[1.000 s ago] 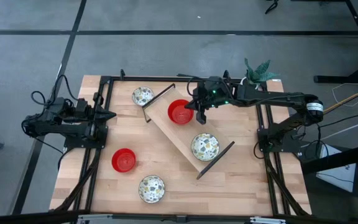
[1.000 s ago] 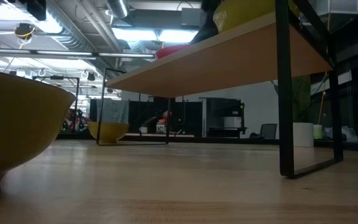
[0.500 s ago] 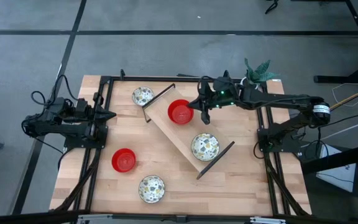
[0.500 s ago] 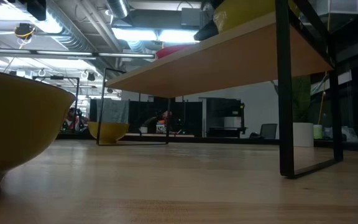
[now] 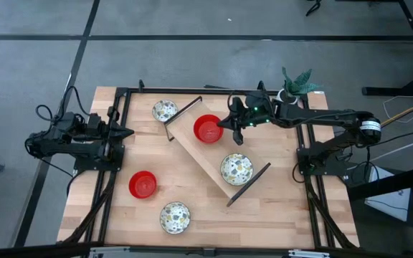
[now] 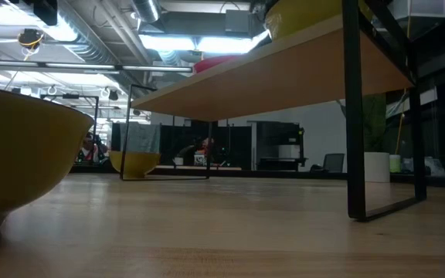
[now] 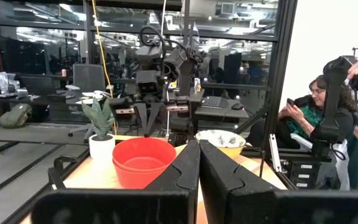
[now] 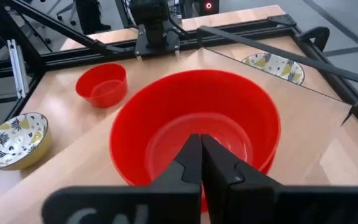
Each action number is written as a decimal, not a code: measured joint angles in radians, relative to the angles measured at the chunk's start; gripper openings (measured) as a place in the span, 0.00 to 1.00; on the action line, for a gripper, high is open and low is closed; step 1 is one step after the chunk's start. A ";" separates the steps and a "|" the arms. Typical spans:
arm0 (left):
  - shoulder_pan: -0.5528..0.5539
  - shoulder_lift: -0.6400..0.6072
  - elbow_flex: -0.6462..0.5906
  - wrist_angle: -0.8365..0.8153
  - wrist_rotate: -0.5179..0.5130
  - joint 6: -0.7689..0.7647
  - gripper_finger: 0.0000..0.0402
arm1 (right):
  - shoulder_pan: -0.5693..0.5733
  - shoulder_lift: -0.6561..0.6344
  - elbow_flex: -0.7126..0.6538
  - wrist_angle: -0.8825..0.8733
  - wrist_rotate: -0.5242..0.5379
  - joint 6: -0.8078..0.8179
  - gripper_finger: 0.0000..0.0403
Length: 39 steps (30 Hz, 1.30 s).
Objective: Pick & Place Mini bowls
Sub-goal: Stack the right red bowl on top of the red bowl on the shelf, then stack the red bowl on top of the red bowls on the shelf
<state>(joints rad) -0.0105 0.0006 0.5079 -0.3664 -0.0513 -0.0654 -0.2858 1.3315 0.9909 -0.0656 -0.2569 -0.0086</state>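
A raised wooden shelf [image 5: 192, 147] stands slantwise mid-table. On it sit a stack of two red bowls [image 5: 208, 129] [image 8: 194, 127] and a patterned bowl [image 5: 236, 169]. A patterned bowl [image 5: 165, 110], a single red bowl [image 5: 143, 184] and another patterned bowl [image 5: 175, 217] rest on the tabletop. My right gripper [image 5: 236, 136] [image 8: 201, 142] is shut and hovers just right of the red stack, touching nothing. My left gripper [image 5: 126, 132] [image 7: 199, 149] waits shut at the table's left side, pointing toward the shelf.
A white pot with a green plant [image 5: 296, 82] stands at the far right corner, behind my right arm. Black frame rails [image 5: 117, 165] run along the table's left and right sides. Beyond the table a seated person [image 7: 312, 102] shows in the left wrist view.
My right gripper has drawn back a little from the red stack on the shelf toward the table's right. In the low view its dark shape above the shelf has slid out of sight. The bowls have stayed in place.
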 joint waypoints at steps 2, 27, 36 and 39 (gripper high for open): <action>0.000 0.000 0.000 0.000 0.000 0.000 0.01 | 0.000 0.000 0.000 -0.006 0.000 0.000 0.00; 0.000 0.000 0.000 0.000 0.000 0.000 0.01 | 0.000 0.000 0.001 -0.057 0.037 0.004 0.00; 0.000 0.000 0.000 0.000 0.000 0.000 0.01 | 0.017 0.000 0.024 0.017 -0.004 0.047 0.00; 0.000 0.000 0.000 0.000 0.000 0.000 0.01 | 0.033 0.000 0.061 0.019 -0.007 0.053 0.00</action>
<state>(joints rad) -0.0105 0.0009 0.5079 -0.3663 -0.0513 -0.0654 -0.2526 1.3315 1.0515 -0.0461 -0.2637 0.0448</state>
